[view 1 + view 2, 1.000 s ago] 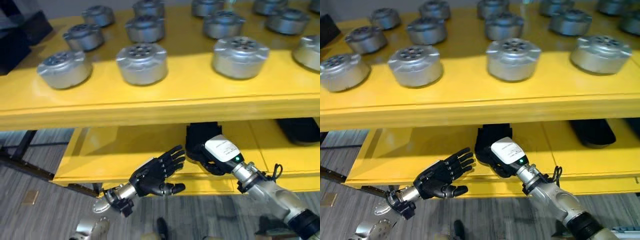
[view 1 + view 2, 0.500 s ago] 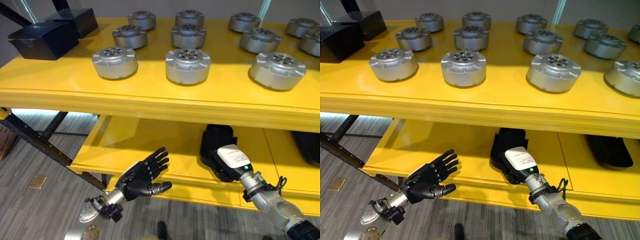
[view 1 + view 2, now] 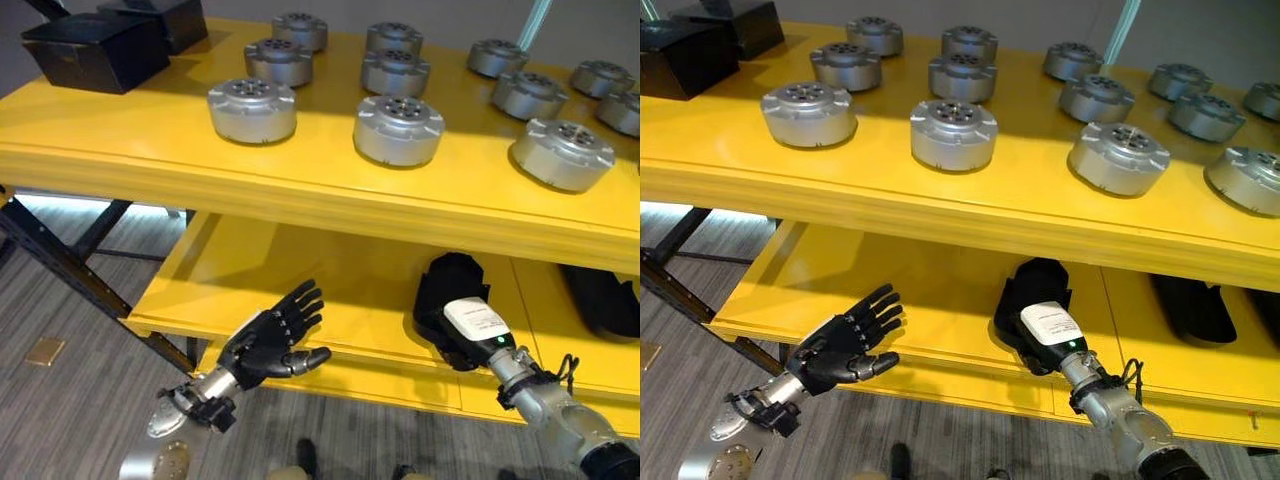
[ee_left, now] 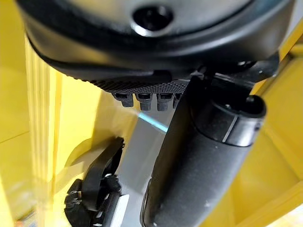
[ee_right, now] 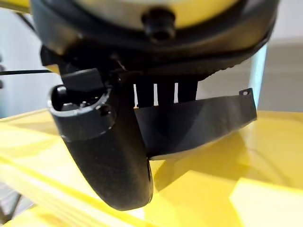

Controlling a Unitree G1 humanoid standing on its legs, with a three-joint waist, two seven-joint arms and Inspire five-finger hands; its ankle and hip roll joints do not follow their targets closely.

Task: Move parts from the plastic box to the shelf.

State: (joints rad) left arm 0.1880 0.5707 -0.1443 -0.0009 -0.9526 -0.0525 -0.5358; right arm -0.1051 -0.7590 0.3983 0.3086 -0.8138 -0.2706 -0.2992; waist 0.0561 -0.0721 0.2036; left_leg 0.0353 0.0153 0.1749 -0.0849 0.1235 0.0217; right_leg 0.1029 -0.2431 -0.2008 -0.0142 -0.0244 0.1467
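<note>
Round silver parts (image 3: 398,129) are ranged across the yellow shelf (image 3: 300,190). The left hand (image 3: 268,342) is held spread and empty by the lower shelf (image 3: 940,330). The right hand (image 3: 1045,340) is seen holding a dark object (image 3: 1032,290); its fingers are closed on it. The dark object is carried, and a raised arm could be knocked against the shelf's edge.

L hand (image 3: 268,345) held out w/ fingers straight & spread, thumb out to the side, palm sideways, just off the front edge of the lower shelf (image 3: 300,300). R hand (image 3: 462,333) reaches over that shelf's front edge, back of hand up; fingers straight in its wrist view.
</note>
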